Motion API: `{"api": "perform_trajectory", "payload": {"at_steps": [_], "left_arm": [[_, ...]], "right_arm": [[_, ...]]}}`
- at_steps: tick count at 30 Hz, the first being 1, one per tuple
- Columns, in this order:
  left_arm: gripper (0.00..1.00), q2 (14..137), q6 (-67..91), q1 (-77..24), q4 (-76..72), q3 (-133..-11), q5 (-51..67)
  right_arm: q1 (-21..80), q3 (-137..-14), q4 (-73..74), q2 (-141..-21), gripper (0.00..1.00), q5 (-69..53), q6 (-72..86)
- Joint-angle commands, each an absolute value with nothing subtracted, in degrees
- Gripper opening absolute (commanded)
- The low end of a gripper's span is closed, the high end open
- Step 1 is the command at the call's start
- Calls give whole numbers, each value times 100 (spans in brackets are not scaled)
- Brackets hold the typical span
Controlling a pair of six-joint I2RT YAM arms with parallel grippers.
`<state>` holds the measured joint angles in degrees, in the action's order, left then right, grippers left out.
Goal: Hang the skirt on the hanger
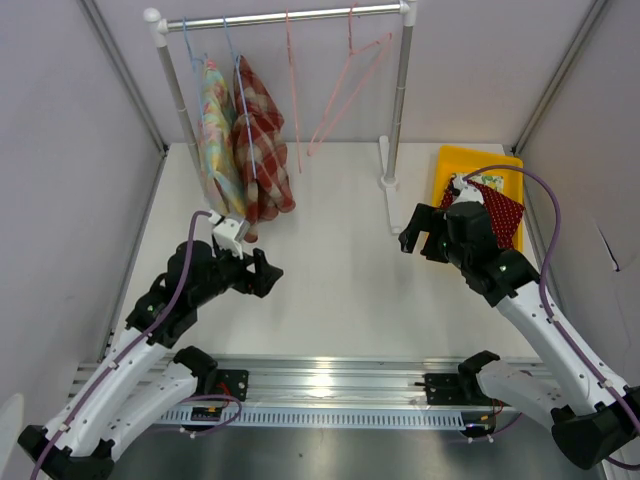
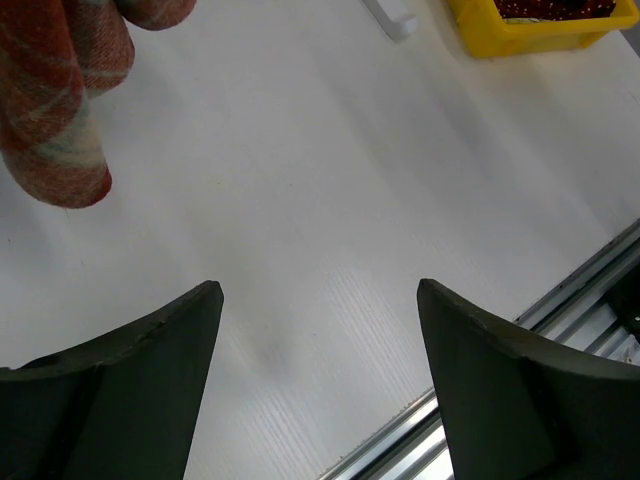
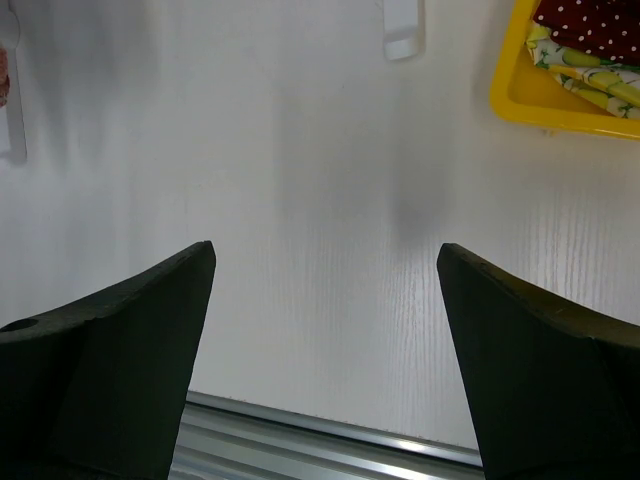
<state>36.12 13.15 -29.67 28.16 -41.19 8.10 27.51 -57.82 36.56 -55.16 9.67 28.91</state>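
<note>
The red dotted skirt (image 1: 497,212) lay in one yellow bin (image 1: 455,160) at the table's far right, on top of a lemon-print cloth (image 3: 590,80). It was just behind the right gripper (image 1: 420,243) and well apart from the left gripper (image 1: 268,272). Both sets of jaws stood wide, holding nothing. On the one rail (image 1: 290,16) hung two bare pink hangers (image 1: 347,95) and two garments (image 1: 262,140).

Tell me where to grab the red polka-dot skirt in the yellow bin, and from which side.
Pinch the red polka-dot skirt at an exposed top fold, coming from straight above with the open right gripper, which is nearer. It lies crumpled over lemon-print fabric inside the yellow bin, whose walls likely block a sideways approach.
</note>
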Motion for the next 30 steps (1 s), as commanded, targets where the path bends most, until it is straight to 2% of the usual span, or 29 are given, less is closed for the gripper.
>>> {"api": "perform_trajectory", "payload": {"at_steps": [1,8,14,16,23,30], "left_arm": [[84,3498,1406,-2997,2786,-4078,765],[84,3393,1380,-2997,2769,-4043,817],[84,3218,1380,-2997,2637,-3858,905],[84,3147,1380,-2997,2619,-3841,931],[84,2988,1380,-2997,2584,-3806,1011],[84,2909,1336,-2997,2514,-3753,1116]], "right_arm": [[2716,-5792,3568,-5414,99,1063,2874],[2532,-6335,3744,-5958,99,1099,2901],[723,-7294,3779,-7477,96,291,2865],[109,-7646,3840,-8030,96,420,2952],[-808,-8287,3875,-9367,92,720,3252],[-1318,-7876,3859,-9317,90,1063,3085]]}}
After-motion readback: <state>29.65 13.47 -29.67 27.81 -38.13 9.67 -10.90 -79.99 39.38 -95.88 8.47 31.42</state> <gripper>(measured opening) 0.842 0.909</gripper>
